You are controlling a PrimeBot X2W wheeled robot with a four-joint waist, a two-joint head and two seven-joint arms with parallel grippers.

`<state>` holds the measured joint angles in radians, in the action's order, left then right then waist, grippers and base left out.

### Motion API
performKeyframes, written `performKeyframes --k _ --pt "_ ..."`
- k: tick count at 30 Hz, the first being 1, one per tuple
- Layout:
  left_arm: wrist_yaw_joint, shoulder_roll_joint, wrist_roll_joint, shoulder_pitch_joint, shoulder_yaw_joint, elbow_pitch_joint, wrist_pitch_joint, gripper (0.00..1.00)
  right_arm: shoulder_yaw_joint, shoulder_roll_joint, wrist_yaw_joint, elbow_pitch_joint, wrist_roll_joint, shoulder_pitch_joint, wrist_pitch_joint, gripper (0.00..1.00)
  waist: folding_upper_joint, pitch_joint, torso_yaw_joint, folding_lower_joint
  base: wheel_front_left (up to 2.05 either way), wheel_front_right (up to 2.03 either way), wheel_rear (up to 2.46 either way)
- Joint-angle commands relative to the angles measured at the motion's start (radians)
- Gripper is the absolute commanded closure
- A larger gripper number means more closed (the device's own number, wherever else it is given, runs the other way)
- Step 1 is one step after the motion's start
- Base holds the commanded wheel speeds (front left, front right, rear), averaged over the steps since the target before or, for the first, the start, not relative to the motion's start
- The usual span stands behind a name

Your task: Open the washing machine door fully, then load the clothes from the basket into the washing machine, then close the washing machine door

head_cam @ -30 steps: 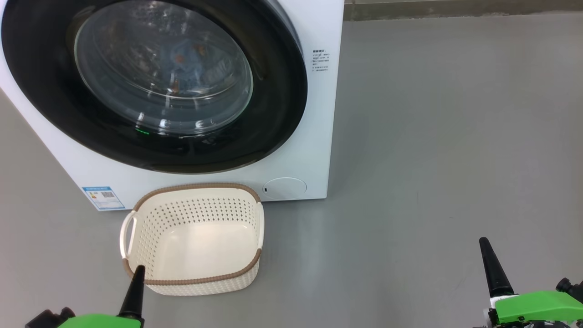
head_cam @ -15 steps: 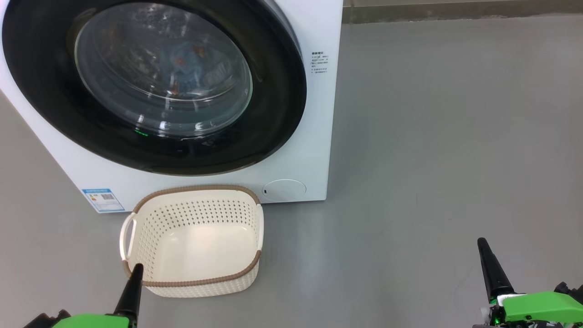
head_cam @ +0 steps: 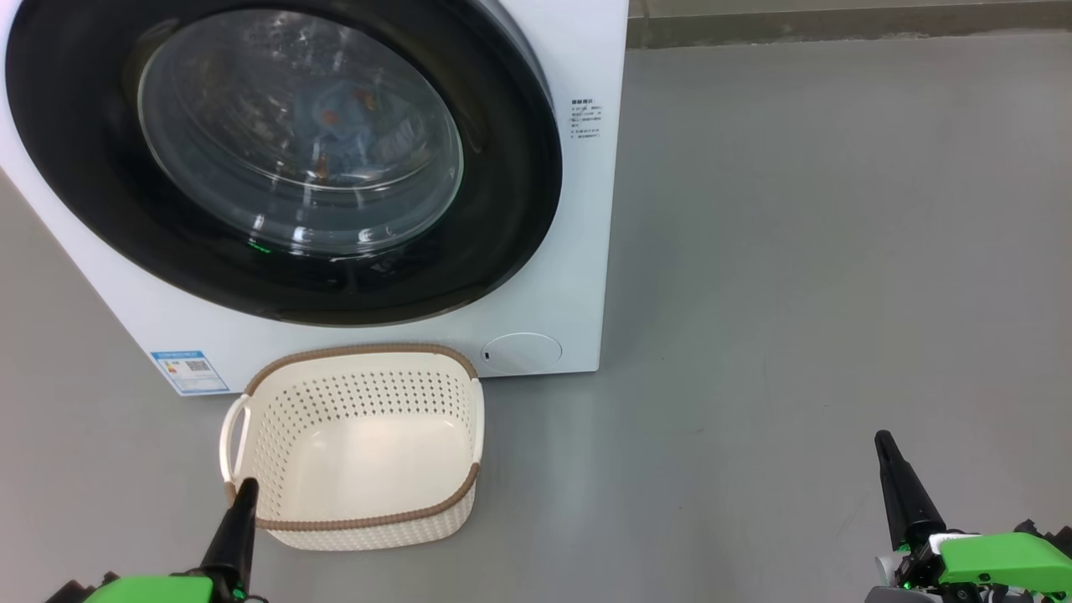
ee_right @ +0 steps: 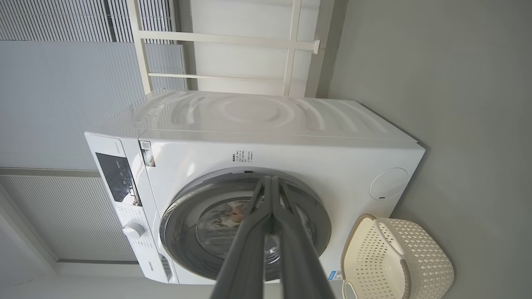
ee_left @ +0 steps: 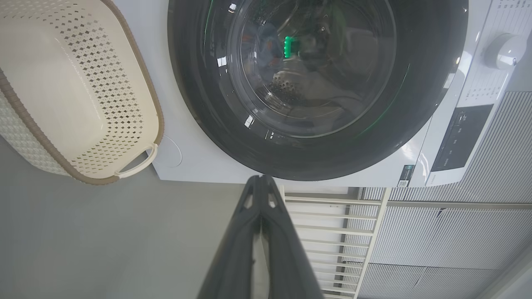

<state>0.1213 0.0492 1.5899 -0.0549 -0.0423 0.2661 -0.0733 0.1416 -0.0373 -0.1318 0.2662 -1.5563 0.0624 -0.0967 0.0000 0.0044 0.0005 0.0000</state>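
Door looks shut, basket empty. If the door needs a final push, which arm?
Probably left. The left gripper, shut, is by the basket, straight below the door in the head view; the right gripper is off over the floor, right of the washing machine.

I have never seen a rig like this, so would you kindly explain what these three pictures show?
It is a two-armed robot facing a washer on a grey floor. The head view looks down from its head camera; the other two come from cameras on each wrist, so they appear turned sideways. The dark spikes are the left end effector and right end effector, both shut and holding nothing. The round door is closed, with clothes visible behind its glass. The basket in front is empty.
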Motion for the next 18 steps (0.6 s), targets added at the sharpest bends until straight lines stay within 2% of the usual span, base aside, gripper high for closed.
performKeyframes --k 1,18 --pt "0.009 0.022 0.025 -0.049 -0.038 -0.022 -0.011 1.00 -0.027 -0.013 0.001 -0.023 -0.030 0.044 -0.011 1.00 0.0000 -0.001 0.000 0.0000 0.00 0.00 0.00" --pt "0.009 0.019 0.039 -0.051 -0.047 -0.022 -0.020 1.00 -0.028 -0.013 0.001 -0.022 -0.052 0.046 -0.016 1.00 0.0000 -0.001 0.000 0.0000 0.00 0.00 0.00"
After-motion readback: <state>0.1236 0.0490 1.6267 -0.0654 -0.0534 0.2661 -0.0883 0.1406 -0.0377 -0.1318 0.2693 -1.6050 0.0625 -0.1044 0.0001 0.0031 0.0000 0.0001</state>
